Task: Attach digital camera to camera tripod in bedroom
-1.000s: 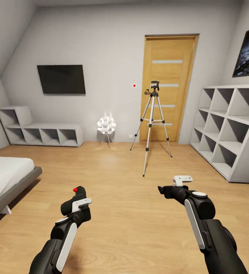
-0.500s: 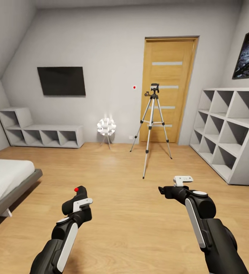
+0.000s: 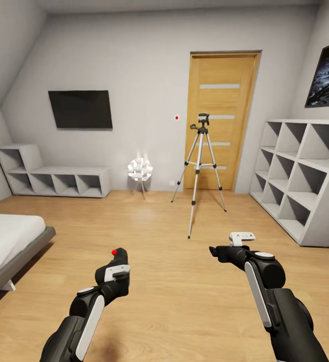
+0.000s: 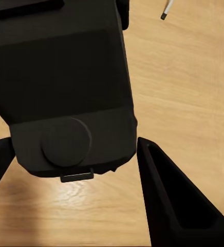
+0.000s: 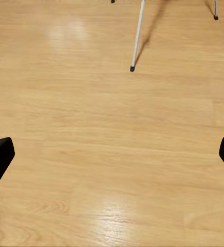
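Observation:
The digital camera (image 3: 117, 260), a black box with a red dot on top, sits in my left gripper (image 3: 115, 267), low over the wood floor at the lower left. In the left wrist view its body with a round lens bump (image 4: 66, 103) sits between the two dark fingers (image 4: 168, 195), which are shut on it. The camera tripod (image 3: 199, 166) stands ahead on silver legs in front of the wooden door, well beyond both arms. My right gripper (image 3: 215, 250) hovers open and empty over the floor; one tripod leg (image 5: 137, 36) shows past its spread fingertips.
A grey platform bed (image 3: 13, 251) lies at the left. White cube shelves (image 3: 300, 176) line the right wall, and a low shelf unit (image 3: 53, 178) stands at the back left. A ball-shaped floor lamp (image 3: 140, 169) stands left of the tripod. Open wood floor (image 3: 174, 281) stretches between me and the tripod.
My left arm has carried the camera a little to the right. The whole view has shifted slightly, so the room sits a bit lower. The right arm holds still.

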### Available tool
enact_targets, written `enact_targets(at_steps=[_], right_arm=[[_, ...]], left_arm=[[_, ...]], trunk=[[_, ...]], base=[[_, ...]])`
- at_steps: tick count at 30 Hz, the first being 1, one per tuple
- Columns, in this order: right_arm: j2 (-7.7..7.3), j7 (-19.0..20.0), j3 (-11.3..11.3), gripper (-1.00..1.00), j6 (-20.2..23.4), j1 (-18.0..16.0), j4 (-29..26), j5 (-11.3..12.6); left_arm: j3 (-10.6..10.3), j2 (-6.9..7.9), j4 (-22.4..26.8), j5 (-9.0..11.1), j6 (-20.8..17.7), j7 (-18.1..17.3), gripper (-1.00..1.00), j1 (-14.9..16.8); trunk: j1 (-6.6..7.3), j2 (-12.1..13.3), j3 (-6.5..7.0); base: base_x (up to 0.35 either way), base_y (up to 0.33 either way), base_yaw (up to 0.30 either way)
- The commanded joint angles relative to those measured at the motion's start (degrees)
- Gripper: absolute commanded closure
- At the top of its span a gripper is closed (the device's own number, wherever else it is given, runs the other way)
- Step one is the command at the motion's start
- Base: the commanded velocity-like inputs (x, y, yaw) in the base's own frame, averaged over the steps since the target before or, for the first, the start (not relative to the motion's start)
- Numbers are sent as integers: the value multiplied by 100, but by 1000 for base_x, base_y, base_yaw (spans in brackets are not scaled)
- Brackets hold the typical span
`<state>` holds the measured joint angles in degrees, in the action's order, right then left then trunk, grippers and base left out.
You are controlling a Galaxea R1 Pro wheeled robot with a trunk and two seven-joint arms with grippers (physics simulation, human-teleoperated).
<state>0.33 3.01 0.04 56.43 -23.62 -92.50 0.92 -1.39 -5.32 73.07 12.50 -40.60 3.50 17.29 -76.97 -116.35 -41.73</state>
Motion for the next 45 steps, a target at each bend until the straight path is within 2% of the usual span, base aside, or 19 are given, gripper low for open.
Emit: enact_targets(at_steps=[1,10,16,27,45], right_arm=[[2,10,-4,-100,25,-4,-5,4],[2,8,-3,-100,26,-3,-5,5],[2,9,2,-100,26,-1,-5,5],[2,8,12,-100,31,10,-6,5],[-4,11,70,-100,23,49,-5,-1]], left_arm=[[3,3,7,27,-71,-37,100,3],[41,24,-61,22,-357,-408,100,14],[52,33,-102,13,-542,-533,100,30],[67,71,-164,8,-604,-571,100,51],[69,79,-196,-23,-601,-535,100,55]], trunk=[[23,39,12],[221,400,174],[353,640,282],[594,1081,479],[990,1803,802]], base=[[0,0,-79],[0,0,-101],[0,0,-120],[0,0,-112],[0,0,-12]])
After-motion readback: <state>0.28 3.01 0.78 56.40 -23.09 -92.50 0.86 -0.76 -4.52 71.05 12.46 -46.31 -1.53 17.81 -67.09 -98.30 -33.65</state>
